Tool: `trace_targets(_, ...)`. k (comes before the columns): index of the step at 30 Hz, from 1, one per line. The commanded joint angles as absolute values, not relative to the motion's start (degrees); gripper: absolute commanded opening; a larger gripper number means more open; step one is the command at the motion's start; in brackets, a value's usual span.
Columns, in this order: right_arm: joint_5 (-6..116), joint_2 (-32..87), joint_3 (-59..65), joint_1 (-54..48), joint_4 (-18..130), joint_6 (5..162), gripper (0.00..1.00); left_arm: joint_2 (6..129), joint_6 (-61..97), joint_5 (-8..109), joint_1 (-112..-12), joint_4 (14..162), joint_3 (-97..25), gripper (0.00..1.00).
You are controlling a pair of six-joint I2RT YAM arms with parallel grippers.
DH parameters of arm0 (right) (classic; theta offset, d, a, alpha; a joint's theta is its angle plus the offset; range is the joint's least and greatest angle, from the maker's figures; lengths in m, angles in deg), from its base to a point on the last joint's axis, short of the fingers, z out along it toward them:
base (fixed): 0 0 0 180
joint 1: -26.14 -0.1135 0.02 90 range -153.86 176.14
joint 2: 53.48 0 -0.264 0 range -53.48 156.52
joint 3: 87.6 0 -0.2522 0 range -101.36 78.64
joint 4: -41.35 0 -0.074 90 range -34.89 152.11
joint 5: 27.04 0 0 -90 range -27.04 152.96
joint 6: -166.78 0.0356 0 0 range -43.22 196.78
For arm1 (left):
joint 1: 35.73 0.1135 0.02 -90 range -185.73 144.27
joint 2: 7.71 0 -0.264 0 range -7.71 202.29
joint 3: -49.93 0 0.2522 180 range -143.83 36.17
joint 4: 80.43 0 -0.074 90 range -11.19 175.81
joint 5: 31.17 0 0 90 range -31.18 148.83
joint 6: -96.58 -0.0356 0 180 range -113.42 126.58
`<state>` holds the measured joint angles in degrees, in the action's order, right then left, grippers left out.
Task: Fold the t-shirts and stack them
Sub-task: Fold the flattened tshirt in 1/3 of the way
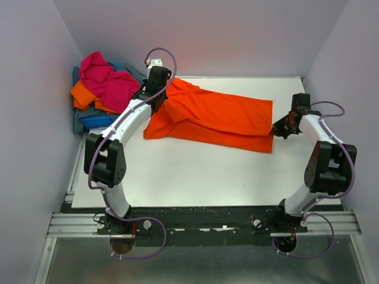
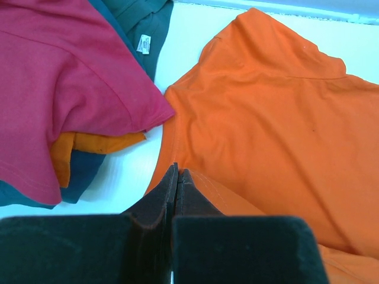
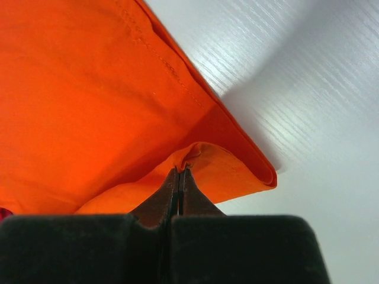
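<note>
- While an orange t-shirt (image 1: 231, 118) lies stretched across the white table (image 1: 195, 171) in the overhead view, the left gripper (image 1: 160, 99) holds its far-left end and the right gripper (image 1: 277, 129) holds its right-hand edge. The cloth looks doubled lengthwise into a long band, rumpled at the left end. In the far-left corner a loose pile (image 1: 98, 97) of t-shirts waits unfolded, magenta on top with orange and blue beneath. No folded stack is visible anywhere.
- Seen from the left wrist, the left gripper (image 2: 177, 173) has its fingers pressed together at the near edge of the orange t-shirt (image 2: 266, 118), apparently pinching the hem, though the contact itself is partly hidden. Just beside it the magenta t-shirt (image 2: 65, 71) overlaps a second orange t-shirt (image 2: 98, 144) and a dark teal t-shirt (image 2: 145, 18) with a white label (image 2: 144, 43).
- Seen from the right wrist, the right gripper (image 3: 179, 173) is clamped on a puckered fold of the orange t-shirt (image 3: 89, 89) near its corner, where one hemmed layer lies over another and bare table (image 3: 308, 89) shows to the right. On this evidence the job is in its early stages. The first shirt is only part-folded and likely needs crosswise folds yet. Every shirt in the pile remains to be done, and stacking has not begun.
</note>
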<state>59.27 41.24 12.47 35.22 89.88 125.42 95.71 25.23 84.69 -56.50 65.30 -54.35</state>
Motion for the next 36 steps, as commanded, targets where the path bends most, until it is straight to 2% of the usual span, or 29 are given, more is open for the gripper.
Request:
trace_targets(1, 59.88, 43.2, 8.95, 35.36, 92.2, 125.65, 0.01, 95.03, 24.77, 82.03, -55.41, 63.75, -57.78, 0.0)
trace_targets(15, 58.56, 46.19, 6.13, 35.37, 91.94, 125.82, 0.01, 101.18, 22.14, 80.71, -54.89, 59.71, -67.27, 0.0)
trace_targets(28, 58.3, 47.77, 5.34, 35.28, 91.68, 126.35, 0.01, 106.37, 21.25, 78.52, -54.97, 59.09, -70.43, 0.0)
trace_targets(36, 58.47, 48.74, 4.99, 35.28, 91.41, 126.44, 0.01, 112.96, 21.43, 76.32, -55.06, 56.19, -80.1, 0.0)
